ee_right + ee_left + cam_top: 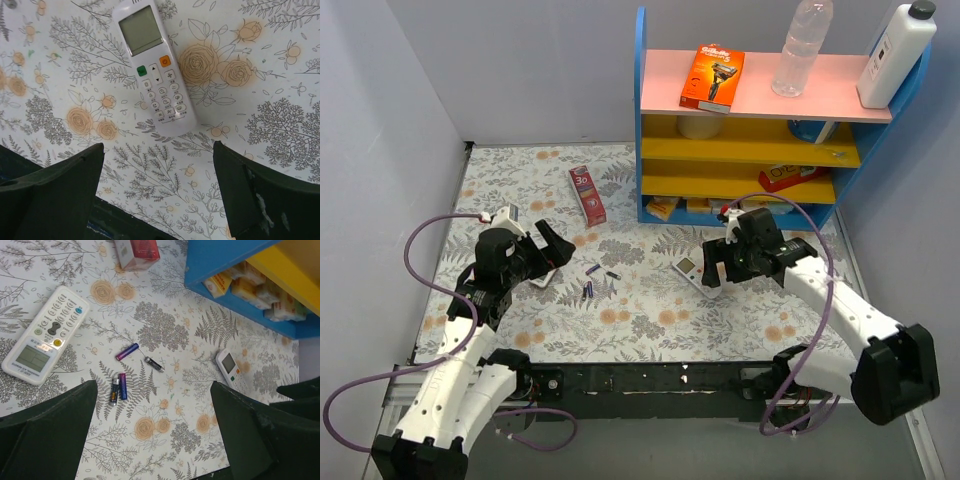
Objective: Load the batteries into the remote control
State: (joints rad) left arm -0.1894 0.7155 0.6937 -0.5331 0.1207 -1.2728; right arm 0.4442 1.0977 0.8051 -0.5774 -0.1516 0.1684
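While the left gripper (154, 386) gapes, the batteries (127, 351) lie just ahead.

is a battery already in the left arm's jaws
No, all four batteries lie loose on the floral table, and the left gripper has its jaws open and empty.

The right wrist view's upper edge clips the white rectangular plastic remote control (154, 65); its button labels are too small to read.
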